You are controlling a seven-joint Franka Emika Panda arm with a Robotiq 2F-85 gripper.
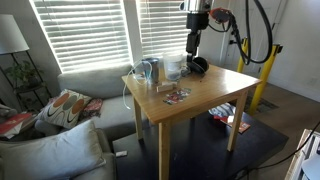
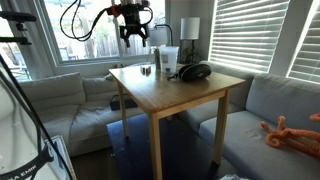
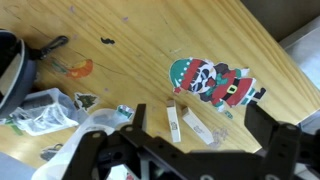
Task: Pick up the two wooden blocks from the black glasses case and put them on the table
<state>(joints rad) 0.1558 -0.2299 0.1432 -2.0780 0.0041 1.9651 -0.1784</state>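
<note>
Two small pale wooden blocks (image 3: 174, 122) (image 3: 198, 126) lie side by side on the light-wood table (image 3: 140, 50), just below a Santa sticker (image 3: 215, 82). My gripper (image 3: 197, 114) is open and empty, and hovers above the blocks with one finger on each side. In both exterior views the gripper (image 1: 193, 45) (image 2: 135, 35) hangs above the table's back part (image 1: 215, 95) (image 2: 175, 100). The black glasses case (image 1: 200, 65) (image 2: 193, 72) sits near the back edge. Its dark rim shows at the left edge of the wrist view (image 3: 10, 65). The blocks are small but visible in the exterior views.
Clear containers (image 1: 160, 68) (image 2: 165, 60) stand next to the case, and one shows in the wrist view (image 3: 50, 112). A grey sofa (image 1: 80, 85) and blinds surround the table. A table edge runs close at the wrist view's right.
</note>
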